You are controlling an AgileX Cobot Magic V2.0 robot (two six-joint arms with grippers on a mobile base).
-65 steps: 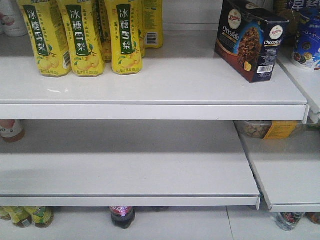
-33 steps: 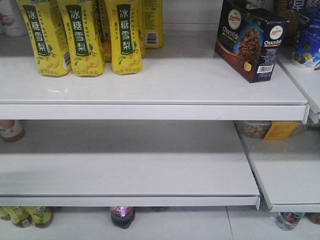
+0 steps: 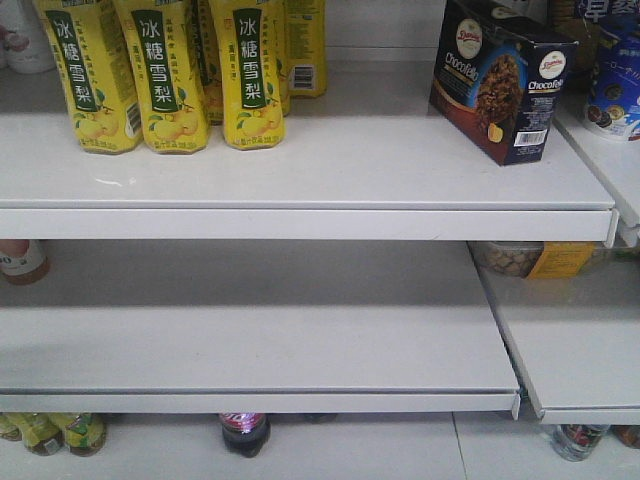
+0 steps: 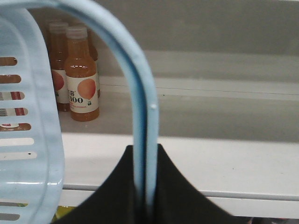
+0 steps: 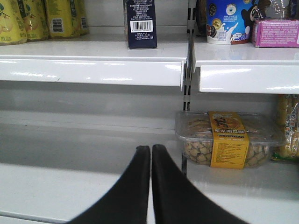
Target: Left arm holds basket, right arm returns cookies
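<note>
Navy cookie box [image 3: 500, 82] is standing upright at the top shelf's right end. Light blue basket [image 4: 28, 135] is hanging by its handle [image 4: 140, 121].

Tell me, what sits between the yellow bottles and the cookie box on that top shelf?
Nothing: in the front view, bare white shelf runs from the yellow bottles to the cookie box.

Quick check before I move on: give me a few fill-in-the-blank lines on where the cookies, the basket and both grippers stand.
1. The cookies stand on the ____ shelf.
2. The left gripper is shut on the basket's ____.
3. The right gripper fingers are shut and hold ____.
4. The yellow bottles stand to the ____ of the cookies in the front view.

Missing words: top; handle; nothing; left
</note>
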